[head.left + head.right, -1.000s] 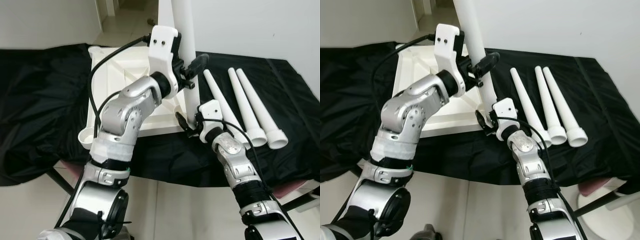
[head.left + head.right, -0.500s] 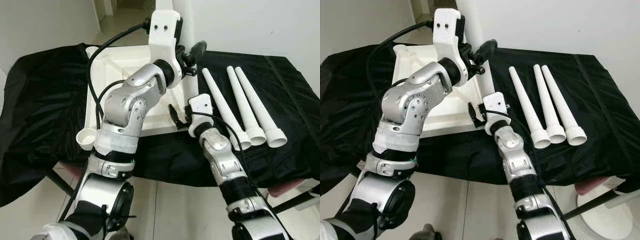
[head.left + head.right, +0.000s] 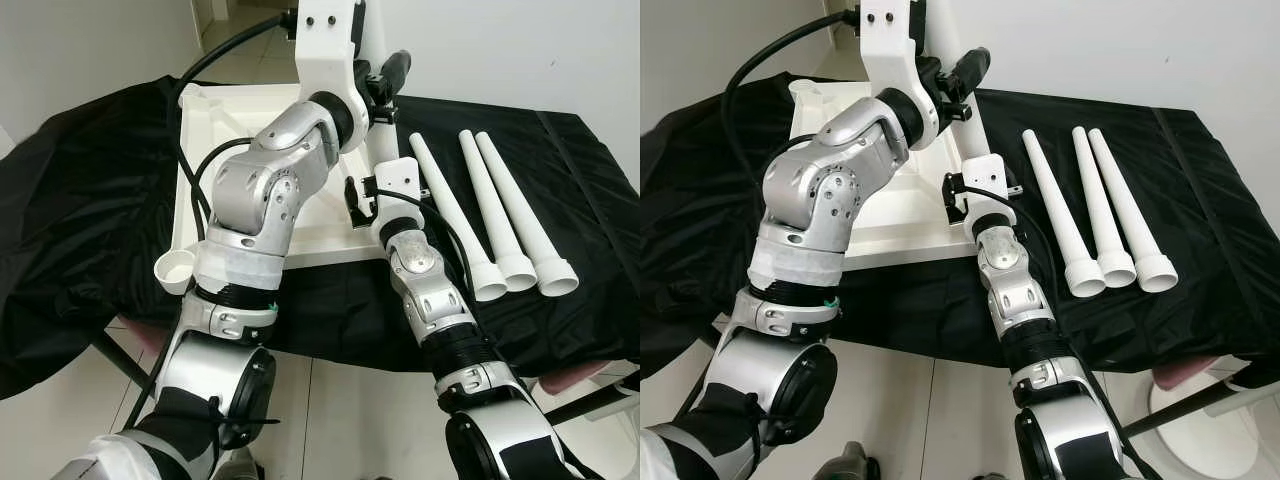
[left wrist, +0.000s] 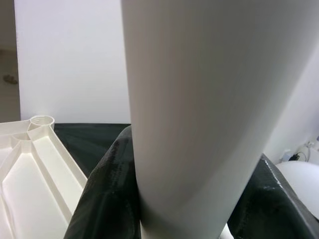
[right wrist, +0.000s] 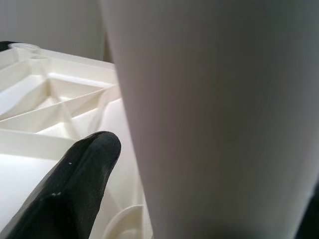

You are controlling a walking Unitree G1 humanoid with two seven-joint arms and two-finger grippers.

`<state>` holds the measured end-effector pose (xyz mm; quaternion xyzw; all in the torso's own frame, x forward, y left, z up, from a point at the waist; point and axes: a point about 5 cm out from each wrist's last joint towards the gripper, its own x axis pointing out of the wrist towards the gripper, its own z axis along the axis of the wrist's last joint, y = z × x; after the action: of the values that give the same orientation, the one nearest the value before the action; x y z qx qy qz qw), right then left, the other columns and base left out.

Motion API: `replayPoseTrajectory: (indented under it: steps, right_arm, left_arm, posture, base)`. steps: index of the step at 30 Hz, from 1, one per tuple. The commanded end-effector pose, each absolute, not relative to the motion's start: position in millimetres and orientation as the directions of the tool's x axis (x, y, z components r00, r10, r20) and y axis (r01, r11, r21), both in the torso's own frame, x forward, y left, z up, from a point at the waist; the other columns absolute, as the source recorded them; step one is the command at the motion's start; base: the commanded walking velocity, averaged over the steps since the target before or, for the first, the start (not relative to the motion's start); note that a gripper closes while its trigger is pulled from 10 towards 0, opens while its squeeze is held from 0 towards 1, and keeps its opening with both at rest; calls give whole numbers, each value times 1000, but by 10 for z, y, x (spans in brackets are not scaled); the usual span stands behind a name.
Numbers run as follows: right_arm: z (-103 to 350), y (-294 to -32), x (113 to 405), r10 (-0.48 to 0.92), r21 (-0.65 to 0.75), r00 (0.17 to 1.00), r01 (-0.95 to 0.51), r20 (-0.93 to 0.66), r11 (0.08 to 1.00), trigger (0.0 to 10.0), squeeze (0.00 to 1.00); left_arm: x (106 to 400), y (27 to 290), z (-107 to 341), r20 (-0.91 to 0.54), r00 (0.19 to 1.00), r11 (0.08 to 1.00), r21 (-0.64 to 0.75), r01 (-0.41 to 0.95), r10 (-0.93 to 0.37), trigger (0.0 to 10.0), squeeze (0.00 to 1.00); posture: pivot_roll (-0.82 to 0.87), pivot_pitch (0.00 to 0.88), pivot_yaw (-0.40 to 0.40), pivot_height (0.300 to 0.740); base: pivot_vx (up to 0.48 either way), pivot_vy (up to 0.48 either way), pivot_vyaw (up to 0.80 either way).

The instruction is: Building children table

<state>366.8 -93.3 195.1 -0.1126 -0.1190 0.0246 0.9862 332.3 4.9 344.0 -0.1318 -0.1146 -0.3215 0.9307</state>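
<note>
while three spare legs point(image 3: 500, 215) lie beside the tabletop point(image 3: 235, 125) | left gripper point(image 4: 184, 199) clenches upright leg point(image 4: 199, 114) | right gripper point(image 5: 164, 199) open around it

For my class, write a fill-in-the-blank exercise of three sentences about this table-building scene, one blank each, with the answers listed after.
1. The left gripper is shut on a white table leg that stands ____ on the upturned tabletop.
2. ____ loose legs lie side by side on the cloth.
3. The cloth under the parts is ____.

Missing words: upright; three; black
</note>
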Motion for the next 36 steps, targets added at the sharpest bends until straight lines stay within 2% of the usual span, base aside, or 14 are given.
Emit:
replayPoseTrajectory:
  steps: [1,10,26,27,28,29,30,31,36]
  right_arm:
    - [1972,-895,3672,52,-243,969,9,241,970,10000,0]
    - [2011,-819,3684,-24,-300,958,113,287,947,10000,0]
    - [2004,-708,3672,-37,-301,957,128,289,945,10000,0]
    - [2001,-696,3673,-31,-300,958,120,287,946,3922,0]
    - [2002,-686,3674,-26,-298,958,114,285,948,3608,0]
    - [2005,-678,3673,-20,-295,959,107,283,949,2627,0]
    - [2007,-673,3673,-16,-293,959,103,283,951,2627,0]
    - [2017,-669,3675,-14,-293,958,101,286,951,0,0]
    - [2043,-661,3678,-10,-302,953,105,301,948,0,0]
  left_arm:
    - [3283,-5,3552,334,748,749,-157,644,-573,10000,0]
    - [3310,-41,3584,336,762,769,-145,622,-554,10000,0]
    - [3295,-75,3643,352,768,780,-143,609,-535,10000,0]
    - [3291,-73,3647,354,767,780,-143,610,-535,10000,0]
    - [3287,-72,3649,355,767,779,-143,610,-535,10000,0]
    - [3283,-72,3649,356,766,779,-144,611,-535,10000,0]
    - [3280,-73,3649,356,766,778,-144,611,-535,10000,0]
    - [3281,-75,3648,356,765,778,-143,612,-536,10000,0]
    - [3280,-84,3643,355,763,776,-140,614,-540,10000,0]
  posture:
    - [157,8,-31,740]
    - [170,0,-46,740]
    - [187,12,-64,740]
    - [189,15,-66,740]
    - [190,16,-66,740]
    - [190,16,-66,740]
    - [190,16,-66,740]
    - [191,16,-67,740]
    - [189,13,-66,740]
  base:
    - [0,0,0]
    - [0,0,0]
    - [0,0,0]
    - [0,0,0]
    - [0,0,0]
    - [0,0,0]
    - [0,0,0]
    - [0,0,0]
    - [0,0,0]
